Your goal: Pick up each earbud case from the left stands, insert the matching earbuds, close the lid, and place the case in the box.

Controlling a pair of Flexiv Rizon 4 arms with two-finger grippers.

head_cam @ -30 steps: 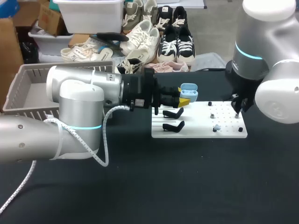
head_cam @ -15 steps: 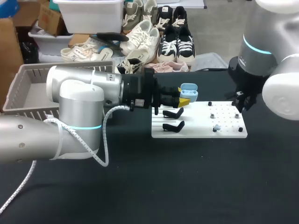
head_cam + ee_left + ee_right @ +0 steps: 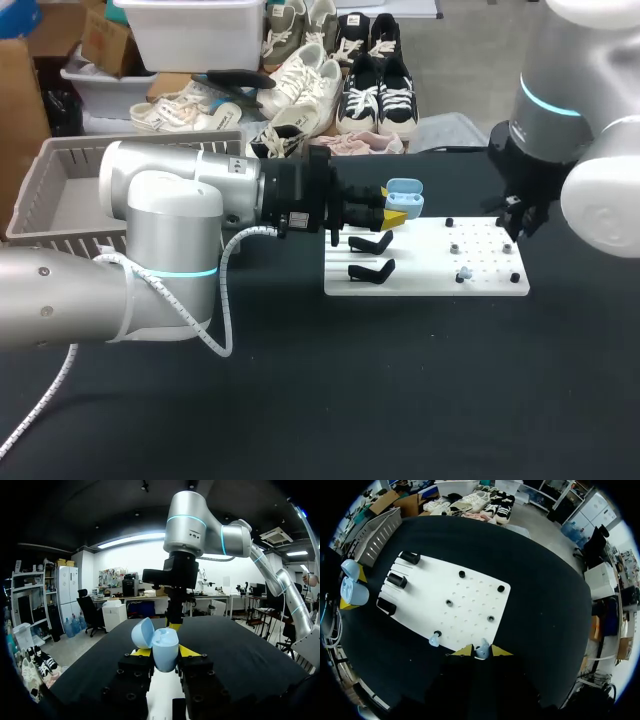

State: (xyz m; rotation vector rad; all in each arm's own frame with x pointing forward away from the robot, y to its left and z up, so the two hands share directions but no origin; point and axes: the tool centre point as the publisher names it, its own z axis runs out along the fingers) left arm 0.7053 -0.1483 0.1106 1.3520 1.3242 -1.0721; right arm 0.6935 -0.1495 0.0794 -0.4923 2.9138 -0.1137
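Pale blue earbud case (image 3: 404,197) and earbud (image 3: 481,652), white board (image 3: 420,281), black stands (image 3: 372,243), black table (image 3: 350,400), grey box (image 3: 60,205).

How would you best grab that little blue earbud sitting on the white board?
Probably from straight above, pinching its rounded head. The earbud seems to sit stem-down in a small black holder on the white board, so only the head sticks up, with bare board around it.

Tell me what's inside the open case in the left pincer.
Under the raised lid, the case shows only its pale blue inner face, nothing visibly seated. Its sockets are visible. The right pincer holds one earbud.
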